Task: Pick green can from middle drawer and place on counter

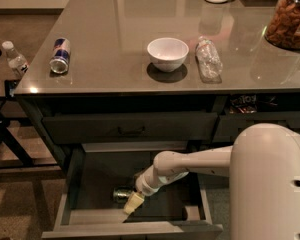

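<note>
The middle drawer [80, 184] is pulled out below the counter [120, 44]. The green can [121, 195] lies on its side on the drawer's dark floor, only its shiny end and a bit of its body showing. My gripper [132, 204] reaches down into the drawer from the right on a white arm, right against the can's right end. One cream fingertip [131, 204] shows in front of the can; the rest of the can is hidden behind the wrist.
On the counter lie a blue-and-silver can [60, 56] at the left, a white bowl [167, 53] in the middle, a crushed clear bottle [208, 59] beside it and a snack jar [292, 19] at the far right. A small bottle [15, 59] stands left of the counter.
</note>
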Available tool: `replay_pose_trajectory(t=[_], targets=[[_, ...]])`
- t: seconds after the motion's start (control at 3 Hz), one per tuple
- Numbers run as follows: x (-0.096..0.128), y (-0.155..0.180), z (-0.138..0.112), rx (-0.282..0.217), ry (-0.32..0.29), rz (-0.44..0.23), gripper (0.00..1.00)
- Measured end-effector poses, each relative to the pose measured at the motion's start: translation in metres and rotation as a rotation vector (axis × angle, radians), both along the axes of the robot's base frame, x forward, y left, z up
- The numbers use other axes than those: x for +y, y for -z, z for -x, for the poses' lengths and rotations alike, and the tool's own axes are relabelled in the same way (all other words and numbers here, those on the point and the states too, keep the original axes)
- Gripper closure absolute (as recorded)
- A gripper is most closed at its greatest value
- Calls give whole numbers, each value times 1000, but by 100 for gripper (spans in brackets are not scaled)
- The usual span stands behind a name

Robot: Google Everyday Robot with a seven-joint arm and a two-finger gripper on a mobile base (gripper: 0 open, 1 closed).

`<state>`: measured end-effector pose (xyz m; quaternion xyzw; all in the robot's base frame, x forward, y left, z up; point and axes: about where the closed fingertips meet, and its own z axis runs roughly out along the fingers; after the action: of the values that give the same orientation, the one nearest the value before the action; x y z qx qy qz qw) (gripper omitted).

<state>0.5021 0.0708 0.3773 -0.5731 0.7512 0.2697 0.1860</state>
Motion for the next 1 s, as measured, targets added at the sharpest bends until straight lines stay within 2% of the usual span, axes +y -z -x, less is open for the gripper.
replay_pose_trajectory(t=[1.0], targets=[[0, 0, 0, 0, 0, 0, 84]])
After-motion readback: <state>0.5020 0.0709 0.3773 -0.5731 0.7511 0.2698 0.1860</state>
